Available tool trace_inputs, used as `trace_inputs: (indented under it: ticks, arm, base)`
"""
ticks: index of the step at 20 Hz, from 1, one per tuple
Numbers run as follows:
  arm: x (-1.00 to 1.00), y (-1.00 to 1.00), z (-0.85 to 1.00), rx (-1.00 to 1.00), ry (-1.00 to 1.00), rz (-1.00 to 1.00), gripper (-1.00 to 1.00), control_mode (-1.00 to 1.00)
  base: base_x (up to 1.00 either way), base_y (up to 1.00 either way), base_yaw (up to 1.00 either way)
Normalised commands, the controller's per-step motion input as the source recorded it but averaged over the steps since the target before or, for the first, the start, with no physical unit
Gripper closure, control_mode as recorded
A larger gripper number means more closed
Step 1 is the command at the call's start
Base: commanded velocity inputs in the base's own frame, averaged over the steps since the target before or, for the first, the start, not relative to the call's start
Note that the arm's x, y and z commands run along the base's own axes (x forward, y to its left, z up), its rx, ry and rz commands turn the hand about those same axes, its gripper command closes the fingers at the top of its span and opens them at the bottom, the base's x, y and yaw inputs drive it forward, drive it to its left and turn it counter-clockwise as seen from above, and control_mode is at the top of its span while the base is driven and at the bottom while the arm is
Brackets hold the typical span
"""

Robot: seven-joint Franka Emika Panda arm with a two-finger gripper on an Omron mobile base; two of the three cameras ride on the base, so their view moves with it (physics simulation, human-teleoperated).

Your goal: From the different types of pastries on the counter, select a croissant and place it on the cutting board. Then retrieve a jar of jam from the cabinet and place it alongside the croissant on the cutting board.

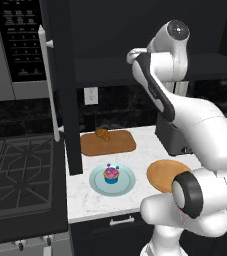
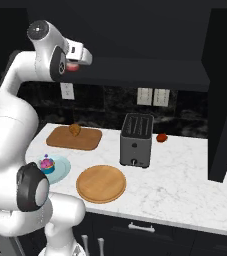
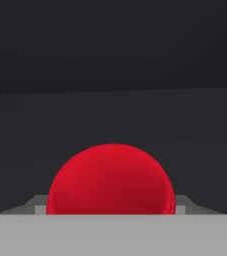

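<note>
Jam step under way: croissant (image 1: 103,134) already lying on cutting board (image 1: 116,144) at its 12 o'clock edge. Gripper (image 2: 75,65) reaching into cabinet (image 2: 135,55), fingers clamping jar of jam (image 3: 111,180), sitting at 6 o'clock in hand view. Next I'm needing clean withdrawal, then descent beside croissant. Cupcake (image 1: 111,174) sitting on blue plate (image 1: 127,184).

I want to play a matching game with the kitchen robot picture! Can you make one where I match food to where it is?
Things:
1. croissant
2. cupcake
3. jar of jam

Places:
A. between the gripper's fingers, up by the cabinet
B. on the cutting board
C. on the pale blue plate

Pairs: 1-B, 2-C, 3-A
</note>
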Motion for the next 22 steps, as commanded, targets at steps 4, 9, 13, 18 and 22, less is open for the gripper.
trace_inputs:
  ticks: [4,9,13,18,22]
  arm:
    - [-1.0,0.01,0.0,0.0,-0.1,0.0,1.0,-1.0]
    - [-1.0,0.07,-0.08,0.0,-0.07,0.0,1.0,-1.0]
    - [-1.0,0.11,-0.02,0.0,-0.02,-0.01,1.0,-1.0]
    - [-1.0,0.12,-0.09,0.0,0.0,-0.04,1.0,-1.0]
    - [-1.0,0.07,-0.29,0.0,0.0,-0.27,1.0,-1.0]
  base:
    - [0.0,0.0,0.0]
    - [0.0,0.0,0.0]
    - [0.0,0.0,0.0]
    - [0.0,0.0,0.0]
    - [0.0,0.0,0.0]
